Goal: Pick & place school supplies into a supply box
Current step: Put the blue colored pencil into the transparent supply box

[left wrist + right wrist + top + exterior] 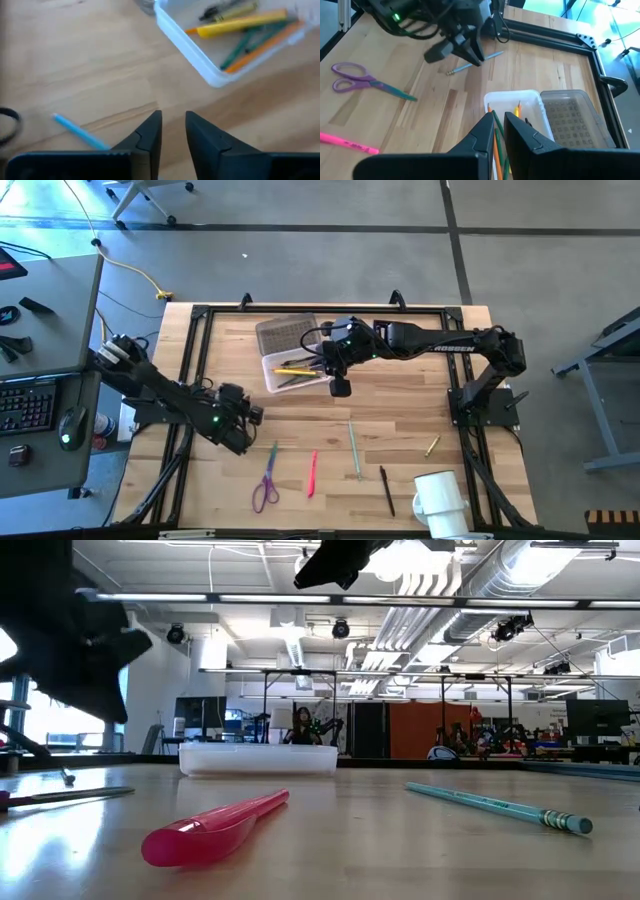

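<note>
Hovering my right gripper (pixel 340 387) clenched, empty, over the supply box (pixel 293 370); I judge the loose pens nearer my left gripper (pixel 254 415), jaws slightly parted.

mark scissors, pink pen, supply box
scissors (pixel 266 485), high view, blades near the pivot
pink pen (pixel 312 474), high view, mid-barrel
supply box (pixel 187 46), left wrist view, near wall

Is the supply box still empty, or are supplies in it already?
Partly filled. The supply box holds a yellow marker plus green and orange pencils; scissors and a pink pen lie outside on the table.
</note>
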Motion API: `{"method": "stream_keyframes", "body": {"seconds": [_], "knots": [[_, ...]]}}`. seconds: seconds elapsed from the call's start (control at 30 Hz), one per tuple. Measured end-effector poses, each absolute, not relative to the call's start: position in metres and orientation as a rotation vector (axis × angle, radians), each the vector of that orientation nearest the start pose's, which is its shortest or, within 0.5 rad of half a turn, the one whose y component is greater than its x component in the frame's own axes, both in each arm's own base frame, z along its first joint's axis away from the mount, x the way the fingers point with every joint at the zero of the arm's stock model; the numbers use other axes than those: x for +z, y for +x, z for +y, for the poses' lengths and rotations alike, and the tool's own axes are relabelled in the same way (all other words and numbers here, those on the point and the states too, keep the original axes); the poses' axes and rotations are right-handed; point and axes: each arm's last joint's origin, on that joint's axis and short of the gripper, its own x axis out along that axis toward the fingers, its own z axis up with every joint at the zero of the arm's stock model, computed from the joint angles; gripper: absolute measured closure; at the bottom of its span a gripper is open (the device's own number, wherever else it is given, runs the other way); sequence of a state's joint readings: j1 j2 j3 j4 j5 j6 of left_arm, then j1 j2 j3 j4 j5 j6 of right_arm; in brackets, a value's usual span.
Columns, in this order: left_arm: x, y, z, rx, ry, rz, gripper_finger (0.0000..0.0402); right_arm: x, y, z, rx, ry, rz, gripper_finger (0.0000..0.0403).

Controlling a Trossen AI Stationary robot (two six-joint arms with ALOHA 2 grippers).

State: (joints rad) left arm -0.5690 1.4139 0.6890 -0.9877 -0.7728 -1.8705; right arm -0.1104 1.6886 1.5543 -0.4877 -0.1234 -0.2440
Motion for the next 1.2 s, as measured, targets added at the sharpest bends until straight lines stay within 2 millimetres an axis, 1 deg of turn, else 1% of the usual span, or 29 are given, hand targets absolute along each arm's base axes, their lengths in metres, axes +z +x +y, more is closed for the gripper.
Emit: {"method": "stream_keyframes", "body": {"seconds": [0.1, 0.17, 0.27, 0.37, 0.43, 0.57, 0.7, 0.77, 0.87, 0.97, 1.07, 1.2], "knots": [[0.173, 0.177, -0.092, 1.005, -0.428, 0.818, 0.0256, 0.336, 0.378, -0.038, 0.088, -0.164, 0.612, 0.0375], [0.176, 0.178, -0.094, 0.910, -0.332, 0.952, 0.0235, 0.336, 0.378, -0.038, 0.088, -0.164, 0.612, 0.0375], [0.174, 0.180, -0.097, 0.788, -0.242, 1.068, 0.0202, 0.336, 0.378, -0.038, 0.088, -0.163, 0.613, 0.0375], [0.171, 0.177, -0.097, 0.745, -0.211, 1.141, 0.0176, 0.336, 0.378, -0.038, 0.088, -0.163, 0.613, 0.0375], [0.169, 0.176, -0.097, 0.695, -0.190, 1.200, 0.0165, 0.336, 0.378, -0.038, 0.088, -0.163, 0.613, 0.0375], [0.161, 0.174, -0.097, 0.621, -0.144, 1.232, 0.0162, 0.336, 0.378, -0.038, 0.088, -0.163, 0.613, 0.0375], [0.150, 0.175, -0.098, 0.515, -0.109, 1.231, 0.0173, 0.336, 0.378, -0.038, 0.089, -0.166, 0.613, 0.0375], [0.146, 0.178, -0.097, 0.477, -0.110, 1.209, 0.0178, 0.336, 0.378, -0.038, 0.089, -0.166, 0.613, 0.0375], [0.139, 0.180, -0.088, 0.449, -0.135, 1.250, 0.0180, 0.336, 0.378, -0.038, 0.089, -0.166, 0.613, 0.0375], [0.135, 0.183, -0.078, 0.400, -0.117, 1.279, 0.0181, 0.336, 0.378, -0.038, 0.089, -0.166, 0.613, 0.0375], [0.129, 0.186, -0.064, 0.306, -0.096, 1.327, 0.0181, 0.336, 0.378, -0.038, 0.089, -0.166, 0.613, 0.0375], [0.126, 0.191, -0.047, 0.190, -0.129, 1.373, 0.0181, 0.336, 0.378, -0.038, 0.089, -0.166, 0.613, 0.0375]]}}
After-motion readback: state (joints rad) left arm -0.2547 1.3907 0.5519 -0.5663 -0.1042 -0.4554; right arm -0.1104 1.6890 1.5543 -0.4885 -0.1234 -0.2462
